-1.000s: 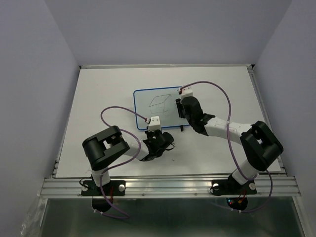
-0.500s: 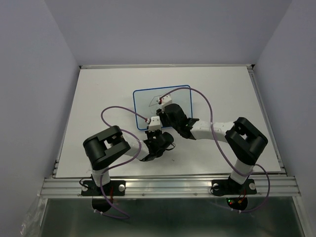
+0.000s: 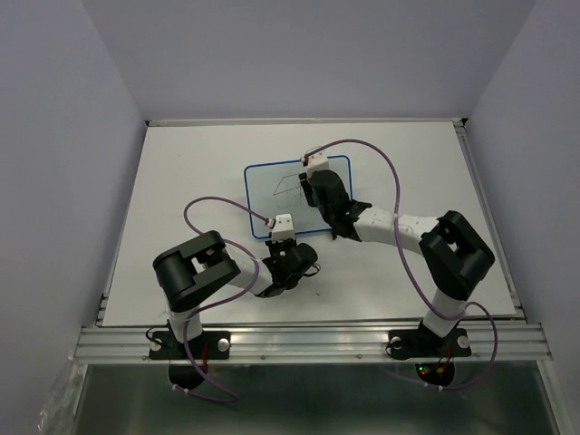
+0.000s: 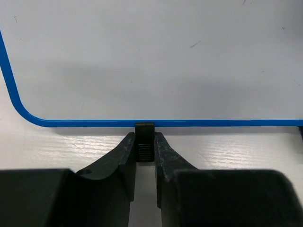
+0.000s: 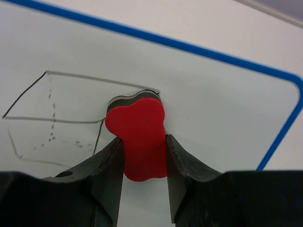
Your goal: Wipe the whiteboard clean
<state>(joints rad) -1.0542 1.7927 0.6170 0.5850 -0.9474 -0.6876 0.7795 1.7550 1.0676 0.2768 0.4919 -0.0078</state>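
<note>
The whiteboard (image 3: 272,204) with its thin blue rim stands at mid-table; it also fills the left wrist view (image 4: 151,61) and the right wrist view (image 5: 213,109). My left gripper (image 4: 145,147) is shut on the board's small black foot (image 4: 145,128) at its lower edge. My right gripper (image 5: 142,151) is shut on the red eraser (image 5: 139,139) and presses it on the board, at the right end of a black marker box drawing (image 5: 52,113), partly smudged. In the top view the right gripper (image 3: 317,188) is over the board's right half.
The white table (image 3: 181,163) has metal rails along its near edge (image 3: 308,340) and right edge. Purple cables loop over both arms. Grey walls close in the left, right and back.
My right gripper swept the eraser left across the board, then back right and farther up. Part of the drawing's right side is gone. The left gripper has kept still.
</note>
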